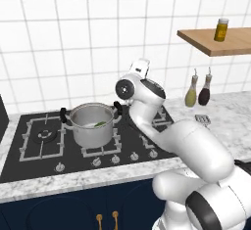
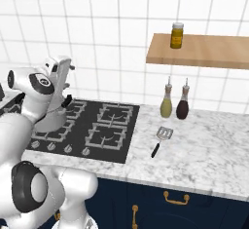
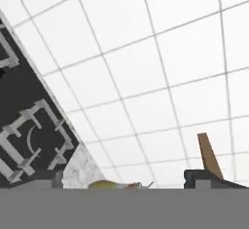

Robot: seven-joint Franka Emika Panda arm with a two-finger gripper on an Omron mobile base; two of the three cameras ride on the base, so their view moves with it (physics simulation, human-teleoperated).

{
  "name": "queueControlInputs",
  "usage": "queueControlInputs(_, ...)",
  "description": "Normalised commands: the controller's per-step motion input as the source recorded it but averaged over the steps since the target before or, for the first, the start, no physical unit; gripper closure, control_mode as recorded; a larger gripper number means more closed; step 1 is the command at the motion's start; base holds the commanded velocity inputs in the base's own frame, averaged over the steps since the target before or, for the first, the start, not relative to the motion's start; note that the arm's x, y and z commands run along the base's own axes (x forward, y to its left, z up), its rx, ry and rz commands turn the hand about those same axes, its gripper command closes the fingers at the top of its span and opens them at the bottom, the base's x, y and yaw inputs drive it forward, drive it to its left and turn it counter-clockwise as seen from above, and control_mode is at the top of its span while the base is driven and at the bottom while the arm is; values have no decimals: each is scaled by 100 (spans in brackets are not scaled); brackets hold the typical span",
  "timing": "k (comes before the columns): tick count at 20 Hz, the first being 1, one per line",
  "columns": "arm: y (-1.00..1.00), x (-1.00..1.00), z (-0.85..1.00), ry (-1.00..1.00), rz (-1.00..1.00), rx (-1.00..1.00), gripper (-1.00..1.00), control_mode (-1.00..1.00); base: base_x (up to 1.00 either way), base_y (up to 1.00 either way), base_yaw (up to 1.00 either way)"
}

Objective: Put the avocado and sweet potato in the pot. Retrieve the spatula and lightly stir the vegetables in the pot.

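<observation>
Shiny steel pot with black handles, green avocado inside; silver-headed, black-handled spatula.

In the right base view you can't see much of the pot: the arm covers most of it at the left of the frame. In the left base view, only a sliver of green shows inside the pot; you cannot tell the sweet potato there. The spatula sits half hidden behind the arm at centre right. The olive bottle is cut off at the hand view's bottom.
</observation>
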Motion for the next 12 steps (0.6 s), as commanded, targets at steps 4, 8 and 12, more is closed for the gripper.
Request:
queueControlInputs(4,-100,0,97,0,-30,50,-100,-100,0,0,0)
queueControlInputs(8,-100,-31,-41,1,-43,32,-100,-100,0,0,0)
queueControlInputs(12,-80,-45,-100,0,-62,20,-100,-100,0,0,0)
